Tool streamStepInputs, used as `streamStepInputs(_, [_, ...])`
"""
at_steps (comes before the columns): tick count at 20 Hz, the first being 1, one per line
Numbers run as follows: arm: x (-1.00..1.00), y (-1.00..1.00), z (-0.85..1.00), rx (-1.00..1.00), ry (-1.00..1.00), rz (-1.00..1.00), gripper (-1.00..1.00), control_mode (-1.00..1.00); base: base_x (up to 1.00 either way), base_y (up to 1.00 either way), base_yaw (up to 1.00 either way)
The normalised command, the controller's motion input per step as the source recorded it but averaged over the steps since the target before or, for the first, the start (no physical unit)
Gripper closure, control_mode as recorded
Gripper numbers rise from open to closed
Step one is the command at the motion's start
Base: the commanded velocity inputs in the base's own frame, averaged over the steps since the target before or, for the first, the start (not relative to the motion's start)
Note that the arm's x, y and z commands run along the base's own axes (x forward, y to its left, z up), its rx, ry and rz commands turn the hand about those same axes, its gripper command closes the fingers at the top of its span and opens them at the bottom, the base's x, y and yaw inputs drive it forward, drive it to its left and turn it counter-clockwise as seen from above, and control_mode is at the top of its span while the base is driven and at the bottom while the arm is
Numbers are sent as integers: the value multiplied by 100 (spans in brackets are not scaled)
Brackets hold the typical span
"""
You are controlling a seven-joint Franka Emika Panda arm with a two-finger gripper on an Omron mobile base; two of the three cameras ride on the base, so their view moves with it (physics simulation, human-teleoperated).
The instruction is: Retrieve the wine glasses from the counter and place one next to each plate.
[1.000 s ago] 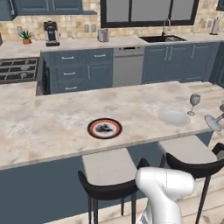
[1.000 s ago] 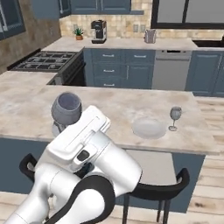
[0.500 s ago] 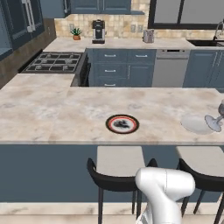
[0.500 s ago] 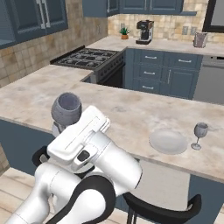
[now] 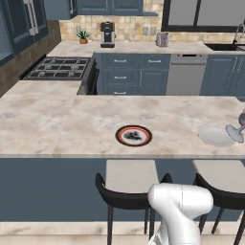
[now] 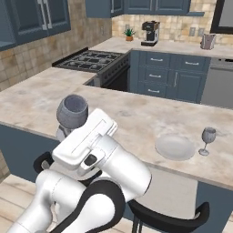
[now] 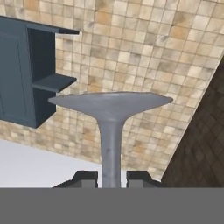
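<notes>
My gripper (image 7: 110, 177) is shut on the thin stem of a bluish-grey wine glass (image 7: 109, 127), which widens into a broad round part above the fingertips. In the right base view this glass (image 6: 72, 111) sticks up left of my white hand. It also hangs tilted at the right edge of the left base view (image 5: 236, 129). A second wine glass (image 6: 208, 139) stands upright on the marble counter (image 6: 132, 116), just right of the plain pale plate (image 6: 175, 147). The red-rimmed patterned plate (image 5: 134, 135) lies mid-counter, left of the pale plate (image 5: 214, 136).
Two dark stools (image 5: 129, 184) (image 5: 224, 187) stand under the counter's near edge. Behind are a gas stove (image 5: 60, 67), a coffee machine (image 5: 107, 34), a toaster (image 5: 162, 39), blue cabinets and a dishwasher (image 5: 184, 74).
The base has turned left, so the whole scene has slid right in both base views. The held glass keeps its place in my gripper.
</notes>
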Motion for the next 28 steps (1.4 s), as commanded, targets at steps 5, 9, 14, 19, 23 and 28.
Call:
streamStepInputs(5, [66, 9, -38, -9, 25, 0, 100, -100, 17, 1, 0])
streamStepInputs(9, [98, 29, -67, -25, 39, -1, 100, -100, 0, 0, 0])
streamStepInputs(14, [100, 19, -57, -14, 48, -3, 100, -100, 0, 0, 0])
streamStepInputs(19, [100, -2, -40, -6, 10, -2, 100, -100, 0, 0, 0])
streamStepInputs(23, [91, 0, -18, -1, -7, 0, 100, -100, 0, 0, 0])
streamStepInputs(28, [80, 0, -19, -1, -21, 1, 100, -100, 0, 0, 0])
